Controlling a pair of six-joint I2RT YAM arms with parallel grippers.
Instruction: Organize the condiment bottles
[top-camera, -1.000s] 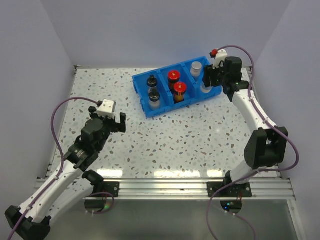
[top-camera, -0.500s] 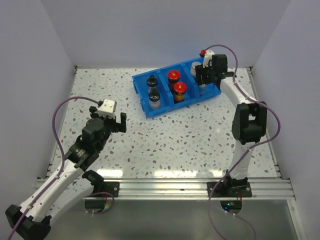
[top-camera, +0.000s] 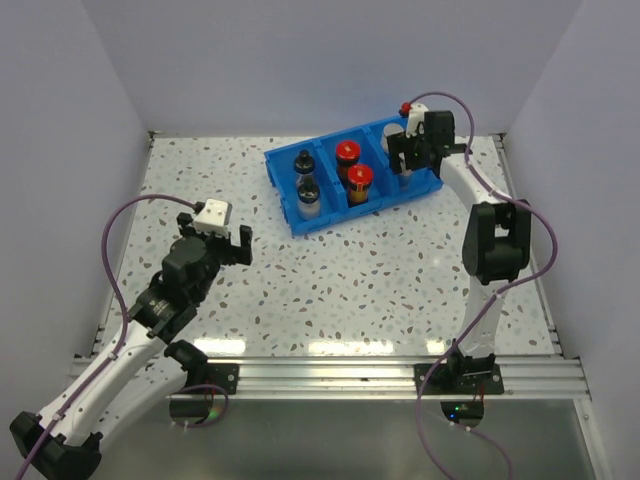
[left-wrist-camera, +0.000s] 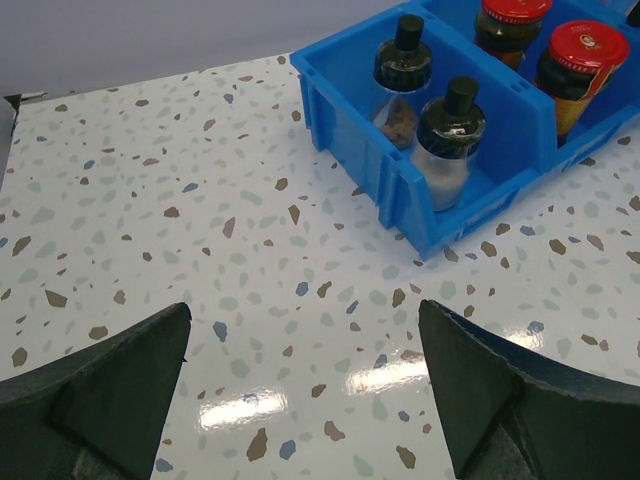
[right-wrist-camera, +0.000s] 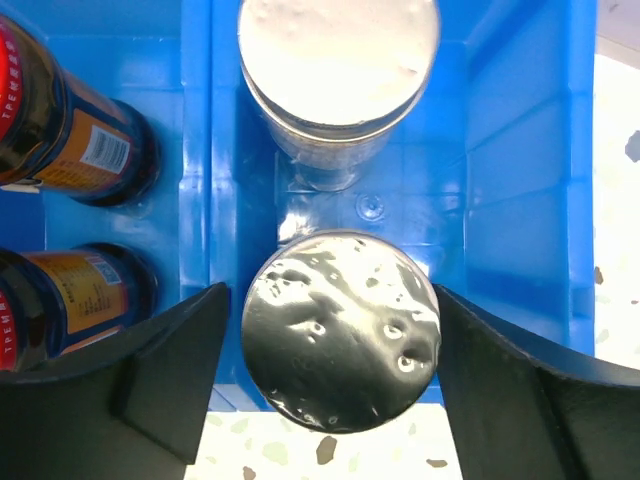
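- I'm looking at a glossy white worktop (top-camera: 350, 270) flecked with brown, grey and blue, with glare streaks along its near edge.
- A blue three-compartment bin (top-camera: 281, 186) sits directly on it, ahead and right of my left gripper (left-wrist-camera: 300, 400).
- Its right-hand compartment lies under my right gripper (top-camera: 405, 160).

Overhead, left-wrist, close right-wrist views share the bin (top-camera: 282, 191).

White arms (top-camera: 110, 365) with black joints, trailing purple cables (top-camera: 107, 255).
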